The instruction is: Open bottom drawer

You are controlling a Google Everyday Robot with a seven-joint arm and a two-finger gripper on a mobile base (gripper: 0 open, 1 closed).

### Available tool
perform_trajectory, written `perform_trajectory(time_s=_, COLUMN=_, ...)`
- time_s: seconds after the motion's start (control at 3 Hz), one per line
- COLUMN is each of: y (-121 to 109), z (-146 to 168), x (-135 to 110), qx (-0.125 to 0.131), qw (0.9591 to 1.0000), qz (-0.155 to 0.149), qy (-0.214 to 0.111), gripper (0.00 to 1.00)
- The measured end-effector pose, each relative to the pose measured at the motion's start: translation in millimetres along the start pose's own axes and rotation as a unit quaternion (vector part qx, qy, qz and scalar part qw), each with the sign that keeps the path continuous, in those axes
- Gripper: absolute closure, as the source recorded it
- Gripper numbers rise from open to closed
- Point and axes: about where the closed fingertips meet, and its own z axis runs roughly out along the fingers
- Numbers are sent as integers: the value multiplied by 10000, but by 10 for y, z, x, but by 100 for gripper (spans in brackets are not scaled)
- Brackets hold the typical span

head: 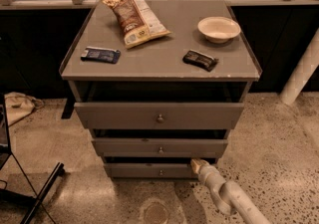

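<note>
1. Flat, slim grey bottom drawer, lowest in its stack, sits level with a small round metal knob at centre; a dark gap shows above it.
2. The end effector is at the drawer front's upper right edge.

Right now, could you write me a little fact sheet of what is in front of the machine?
Furniture: grey three-drawer cabinet on a speckled floor
On top: crinkled snack bag, white bowl, blue packet, dark packet
Top drawer: tall grey front, pulled out part way
Bottom drawer: slim grey front with a small round metal knob
Tool: pale tool at the slim grey front's upper right edge; contact unclear
</note>
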Motion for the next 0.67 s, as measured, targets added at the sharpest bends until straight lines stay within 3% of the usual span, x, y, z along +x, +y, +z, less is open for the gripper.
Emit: perform_trajectory(time_s=0.67, y=-52, z=92, x=22, qx=144, qw=9999, qz=-92, qy=-10, gripper=100)
